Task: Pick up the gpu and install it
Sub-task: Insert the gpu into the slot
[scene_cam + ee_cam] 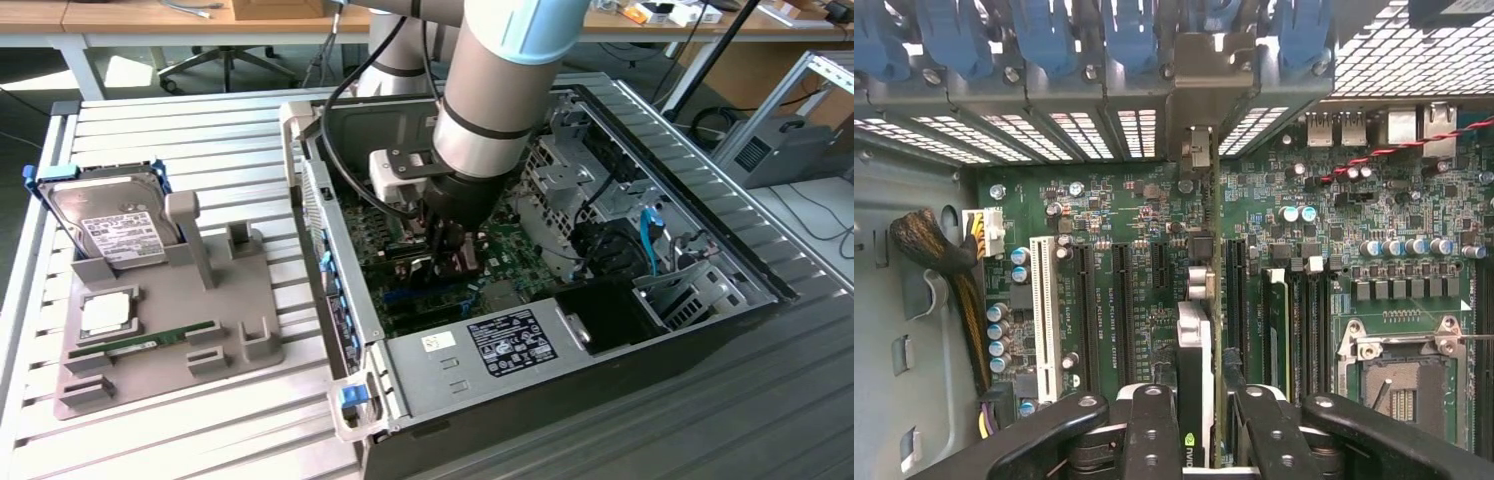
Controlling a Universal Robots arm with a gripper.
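**rigwatcher:** Fingers [1151, 430] right up against the wrist cam, black and bolted, one on each side of the gpu [1194, 350]. So the gripper [1199, 430] is clamped on the card's two flat faces, not hanging loose. In the exterior view the gripper [447, 245] is down inside the open pc case [694, 190], holding the card on edge over the green motherboard [1414, 300], among the long black slots [1237, 280]. Can't tell if the edge is in a slot or just above one.

**slotmonkey:** How'd you expect it to handle?

**rigwatcher:** Light and stiff, I'd guess. It's a thin board, so no sag, but probably fragile: small parts on the faces, contacts on the bottom edge. Pinching the flat faces near the upper edge looks right to me. The faces look smooth, so it could slip or tilt if pushed unevenly.

**slotmonkey:** Looks?

**rigwatcher:** Edge-on it's a narrow dark sliver with a pale strip, a small green mark by the fingers, and silvery metal toward the far end.
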